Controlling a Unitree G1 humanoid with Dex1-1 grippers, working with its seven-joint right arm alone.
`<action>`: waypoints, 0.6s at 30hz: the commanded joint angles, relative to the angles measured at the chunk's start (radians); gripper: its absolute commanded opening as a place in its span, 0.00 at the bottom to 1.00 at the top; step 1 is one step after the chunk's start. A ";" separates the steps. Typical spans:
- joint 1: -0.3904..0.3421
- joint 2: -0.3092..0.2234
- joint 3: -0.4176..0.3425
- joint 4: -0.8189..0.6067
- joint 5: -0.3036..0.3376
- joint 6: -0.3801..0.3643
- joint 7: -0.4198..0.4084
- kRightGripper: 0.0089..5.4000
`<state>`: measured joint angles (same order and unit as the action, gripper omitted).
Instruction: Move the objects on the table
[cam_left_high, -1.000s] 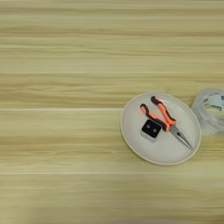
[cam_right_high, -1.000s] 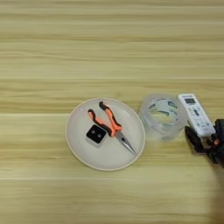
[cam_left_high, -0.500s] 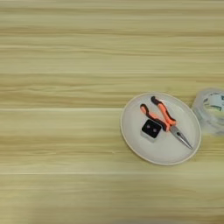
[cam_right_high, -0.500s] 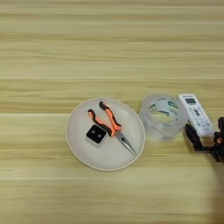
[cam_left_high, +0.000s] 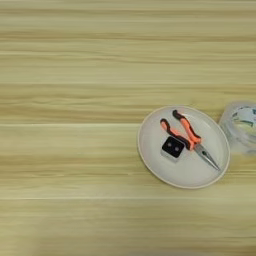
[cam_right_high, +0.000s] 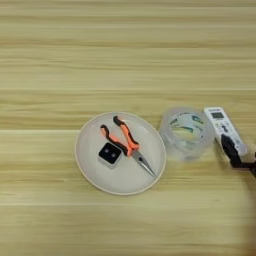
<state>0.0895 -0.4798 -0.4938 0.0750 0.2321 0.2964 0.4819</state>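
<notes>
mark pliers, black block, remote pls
orange-handled pliers (cam_right_high: 127, 144): right eye view, at the pivot.
small black square block (cam_right_high: 109, 154): right eye view, top face.
small white remote (cam_right_high: 219, 121): right eye view, upper body.

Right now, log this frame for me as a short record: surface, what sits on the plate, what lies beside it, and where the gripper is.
surface: table, light wood grain
plate: round cream plate, left of the tape
on plate: orange-handled pliers, tips toward lower right; small black square block beside them
beside plate: clear tape roll, lying flat, right of the plate
far right: small white remote, right of the tape
gripper: right gripper at the remote's near end; one black finger lies over it
</notes>
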 joint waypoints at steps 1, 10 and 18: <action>-0.048 -0.063 -0.028 -0.069 0.010 -0.019 -0.025 1.00; -0.030 -0.021 -0.004 -0.214 0.010 -0.053 -0.045 1.00; -0.003 0.013 0.066 -0.406 0.017 -0.026 -0.046 1.00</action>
<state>0.1181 -0.4456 -0.4394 -0.2418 0.2370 0.2764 0.4472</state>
